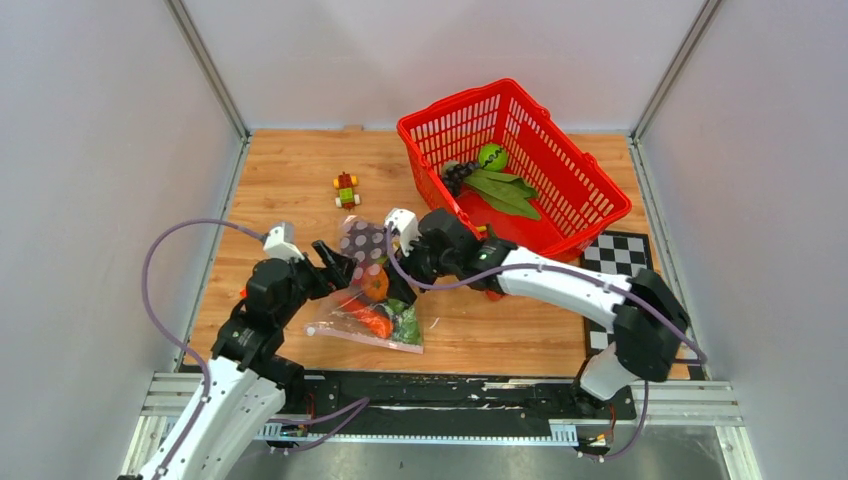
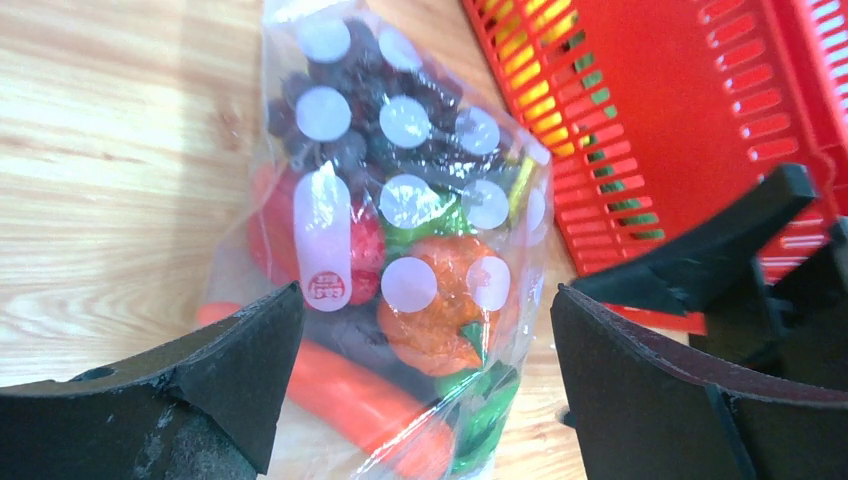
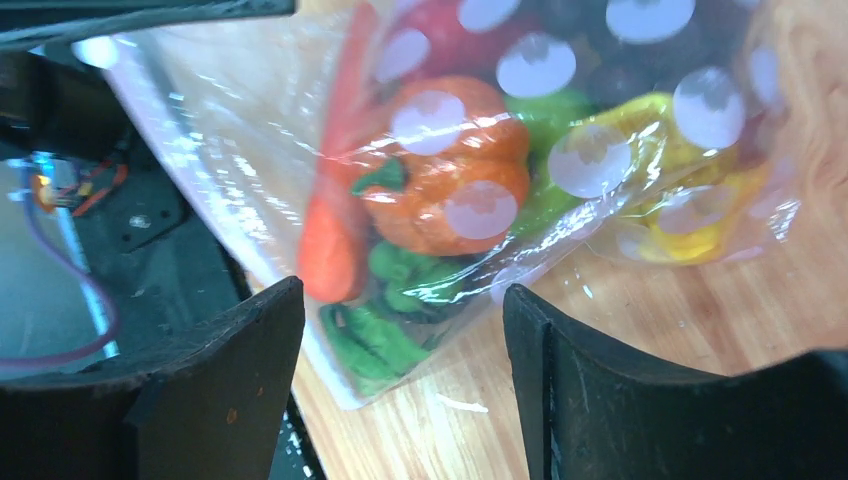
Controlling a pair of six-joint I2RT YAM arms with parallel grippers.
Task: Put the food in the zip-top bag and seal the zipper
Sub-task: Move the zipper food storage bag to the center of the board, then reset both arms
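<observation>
- The clear bag (image 1: 365,318) lies on the table (image 1: 290,180) between the grippers, holding a carrot (image 2: 350,390), a pumpkin (image 2: 440,310) and grapes (image 2: 340,110).
- The red basket (image 1: 575,148) holds a toy watermelon and leaves (image 1: 505,190).
- The left gripper (image 2: 425,300) has its jaws spread wide and empty.
- The right gripper (image 3: 402,292) has its jaws apart and empty.

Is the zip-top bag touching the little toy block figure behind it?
Apart. The top external view shows a strip of table between the zip-top bag and the toy block figure.

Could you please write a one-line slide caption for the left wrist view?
Open left gripper hovers over the food-filled zip-top bag beside the red basket.
</observation>
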